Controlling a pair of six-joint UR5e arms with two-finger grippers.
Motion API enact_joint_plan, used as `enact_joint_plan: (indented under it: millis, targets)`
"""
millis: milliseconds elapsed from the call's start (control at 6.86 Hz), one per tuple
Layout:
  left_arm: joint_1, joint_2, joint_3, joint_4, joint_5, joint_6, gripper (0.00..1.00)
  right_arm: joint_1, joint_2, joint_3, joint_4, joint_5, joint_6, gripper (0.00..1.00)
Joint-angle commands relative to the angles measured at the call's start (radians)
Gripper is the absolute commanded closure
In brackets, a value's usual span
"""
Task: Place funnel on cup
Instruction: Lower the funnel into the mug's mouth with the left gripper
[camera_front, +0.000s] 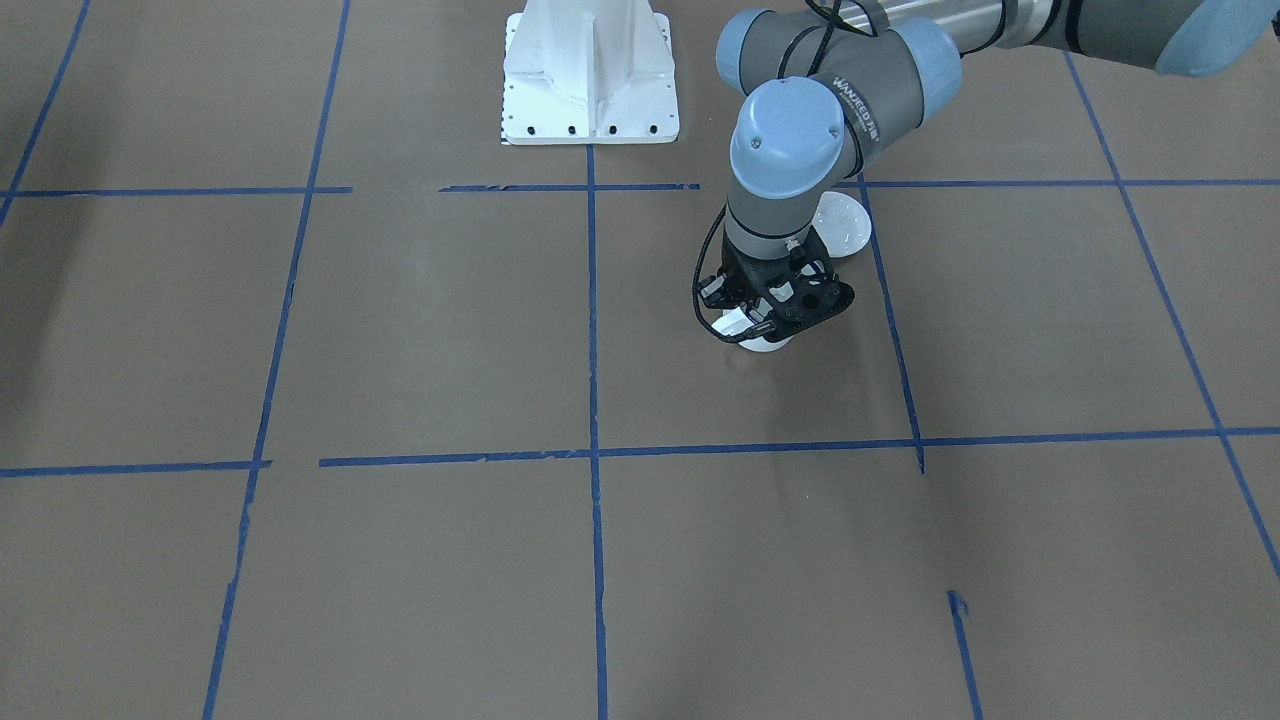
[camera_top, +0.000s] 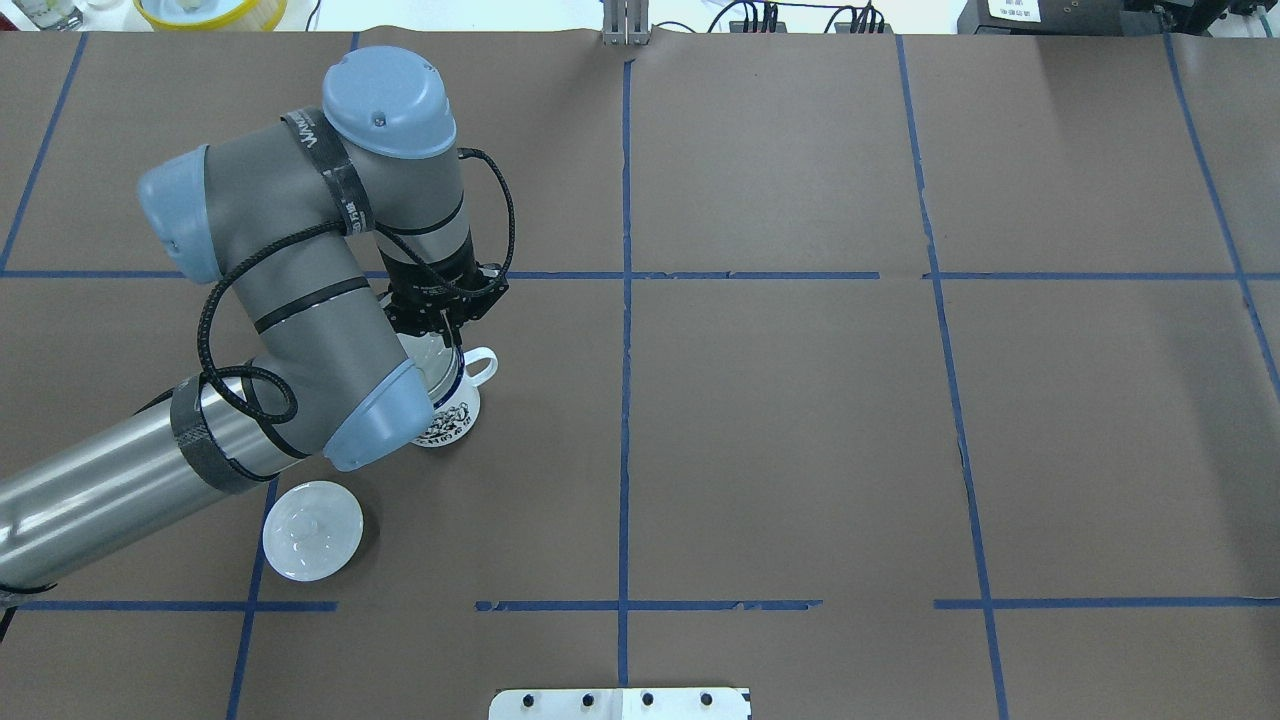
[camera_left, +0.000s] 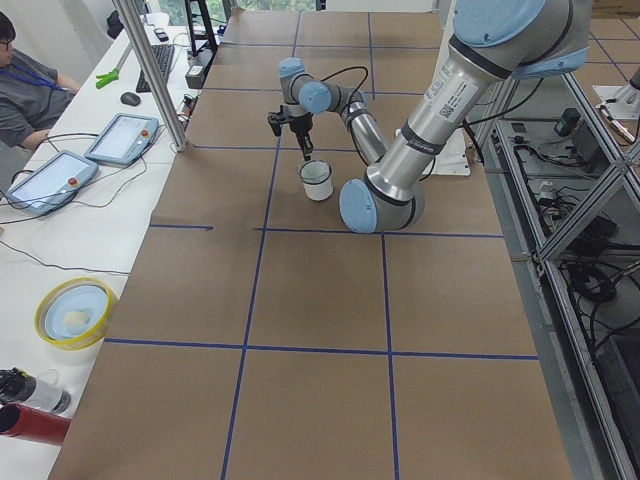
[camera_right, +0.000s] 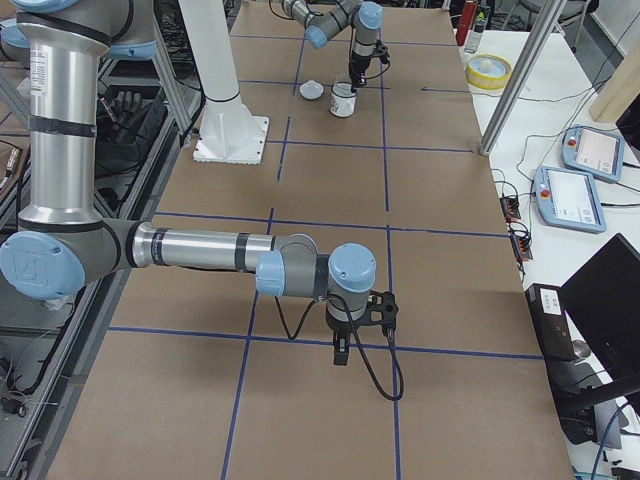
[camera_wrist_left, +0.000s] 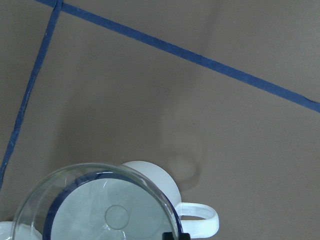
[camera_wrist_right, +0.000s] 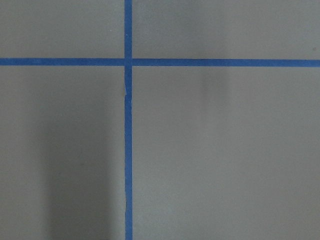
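Note:
The white enamel cup (camera_top: 452, 408) with a dark blue rim stands on the brown table left of centre, its handle pointing toward the table's middle. My left gripper (camera_top: 442, 335) points down over the cup's far rim and is shut on the edge of the clear funnel (camera_wrist_left: 92, 200). In the left wrist view the funnel's wide cone hangs just over the cup (camera_wrist_left: 157, 179), set slightly off the blue rim. The cup also shows under the gripper in the front view (camera_front: 768, 342). My right gripper (camera_right: 341, 352) hangs over bare table far away; it is wide open.
A round white knobbed lid (camera_top: 312, 530) lies near the cup, beside the left arm's forearm. The white robot base (camera_front: 590, 75) stands at the table's near edge. A yellow bowl (camera_top: 210, 10) sits beyond the far edge.

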Motion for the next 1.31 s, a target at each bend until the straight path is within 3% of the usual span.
enact_joint_plan:
  millis: [0, 583, 729, 875, 1021, 1167]
  targets:
    - [0.008, -0.001, -0.007, -0.002, -0.006, -0.003, 1.0, 0.0, 0.0, 0.0, 0.0, 0.0, 0.0, 0.0]
    - [0.025, 0.002, -0.008, -0.002, -0.006, -0.007, 1.0, 0.0, 0.0, 0.0, 0.0, 0.0, 0.0, 0.0]
    - [0.025, 0.003, -0.008, -0.002, -0.004, -0.003, 0.82, 0.0, 0.0, 0.0, 0.0, 0.0, 0.0, 0.0]
    - [0.025, 0.003, -0.014, -0.005, 0.0, -0.007, 0.04, 0.0, 0.0, 0.0, 0.0, 0.0, 0.0, 0.0]
    - [0.024, 0.005, -0.035, -0.008, 0.002, -0.009, 0.0, 0.0, 0.0, 0.0, 0.0, 0.0, 0.0, 0.0]
    - [0.013, 0.037, -0.118, -0.008, 0.006, 0.0, 0.0, 0.0, 0.0, 0.0, 0.0, 0.0, 0.0, 0.0]
